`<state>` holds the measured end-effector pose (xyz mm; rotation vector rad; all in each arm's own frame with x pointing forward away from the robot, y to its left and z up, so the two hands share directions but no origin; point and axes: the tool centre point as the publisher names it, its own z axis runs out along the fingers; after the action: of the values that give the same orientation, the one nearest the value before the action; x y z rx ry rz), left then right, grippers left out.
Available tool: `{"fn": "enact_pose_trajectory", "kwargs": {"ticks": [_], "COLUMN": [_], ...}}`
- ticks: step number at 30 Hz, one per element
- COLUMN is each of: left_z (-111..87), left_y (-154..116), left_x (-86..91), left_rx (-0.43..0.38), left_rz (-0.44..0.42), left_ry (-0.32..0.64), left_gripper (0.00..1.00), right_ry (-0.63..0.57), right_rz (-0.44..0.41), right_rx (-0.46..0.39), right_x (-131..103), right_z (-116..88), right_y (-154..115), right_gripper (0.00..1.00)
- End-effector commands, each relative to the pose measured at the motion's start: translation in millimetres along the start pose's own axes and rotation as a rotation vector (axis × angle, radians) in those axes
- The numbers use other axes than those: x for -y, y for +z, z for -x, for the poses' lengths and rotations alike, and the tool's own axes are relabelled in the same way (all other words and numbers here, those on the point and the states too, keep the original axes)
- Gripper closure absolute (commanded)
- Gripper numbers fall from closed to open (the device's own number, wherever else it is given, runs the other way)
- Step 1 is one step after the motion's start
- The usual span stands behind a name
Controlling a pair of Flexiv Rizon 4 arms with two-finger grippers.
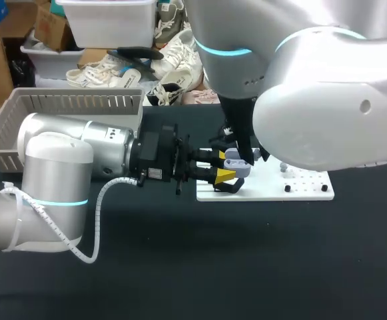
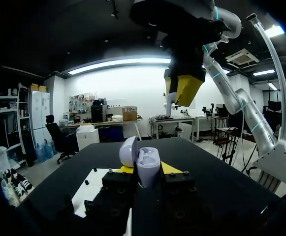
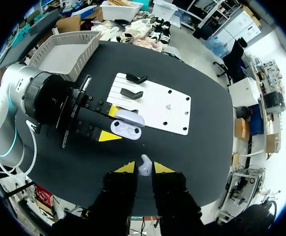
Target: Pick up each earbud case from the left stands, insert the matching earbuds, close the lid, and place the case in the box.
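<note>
Tabletop (image 1: 180, 267) is showing plain black. Board (image 1: 300, 190) is showing white, dotted with small black pegs (image 1: 287, 189) and carrying black stands (image 3: 132, 92). Earbud case (image 3: 128, 127), at the board's edge, is looking pale lilac-grey. Earbuds are showing white. Left gripper (image 1: 224, 166) and right gripper (image 3: 143, 168) are both showing black bodies with bright yellow tips. Left arm (image 1: 53, 173) and right arm (image 1: 326, 127) are showing silver-white shells with glowing cyan rings. Basket (image 1: 20, 113), well apart from the board, is showing grey, slotted walls. Coiled cable (image 1: 96, 213) is showing white.

One earbud case (image 3: 127, 129), lid open; two loose earbuds (image 3: 144, 166); two black stands (image 3: 131, 93) on one white board (image 3: 157, 105); one grey basket (image 3: 64, 56) at the table's far left corner
</note>
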<state>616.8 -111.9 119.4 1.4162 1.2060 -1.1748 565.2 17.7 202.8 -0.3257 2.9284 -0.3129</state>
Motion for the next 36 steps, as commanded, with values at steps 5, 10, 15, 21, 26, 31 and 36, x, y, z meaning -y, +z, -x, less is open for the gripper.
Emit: {"fn": "enact_pose_trajectory", "kwargs": {"ticks": [5,10,15,21,26,31,36], "left_z": [-0.2,-0.2,-0.2,-0.2,-0.2,-0.2,-0.2], "left_y": [0.6,0.6,0.6,0.6,0.6,0.6,0.6], "left_x": [0.8,0.8,0.8,0.8,0.8,0.8,0.8], "left_rx": [0.000,0.000,0.000,0.000,0.000,0.000,0.000], "left_rz": [0.005,0.005,0.005,0.005,0.005,0.005,0.005], "left_ry": [0.001,0.001,0.001,0.001,0.001,0.001,0.001], "left_gripper": [1.00,1.00,1.00,1.00,1.00,1.00,1.00], "right_ry": [0.119,0.313,0.411,0.429,0.429,0.429,0.468], "right_rz": [0.029,0.074,0.023,0.033,0.033,0.033,0.036], "right_rx": [-0.014,-0.046,-0.036,-0.055,-0.055,-0.055,-0.067], "right_x": [-11.9,-17.6,-17.6,-20.9,-20.9,-20.9,-22.0], "right_z": [7.6,14.1,17.0,11.5,11.5,11.5,12.9], "right_y": [-2.8,-7.2,-5.7,-0.7,-0.7,-0.7,-2.7], "right_gripper": [1.00,1.00,1.00,1.00,1.00,1.00,1.00]}}
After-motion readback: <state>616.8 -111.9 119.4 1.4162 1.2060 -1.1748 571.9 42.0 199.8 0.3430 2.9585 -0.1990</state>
